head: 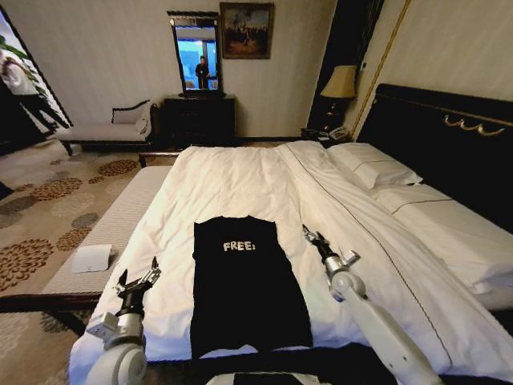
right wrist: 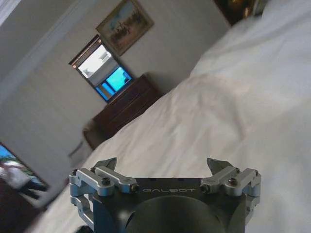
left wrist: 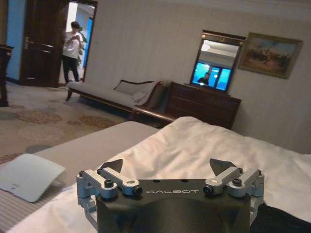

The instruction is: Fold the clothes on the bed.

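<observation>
Head view: black T-shirt (head: 244, 285) laid out flat, left gripper (head: 141, 277) and right gripper (head: 311, 235) spread.

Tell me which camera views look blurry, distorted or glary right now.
Head view: wide-angle bending at the edges, the black T-shirt dark with few folds readable. Left wrist view: sharp on the left gripper, bright doorway glare. Right wrist view: tilted, soft background, white bed nearly washed out.
</observation>
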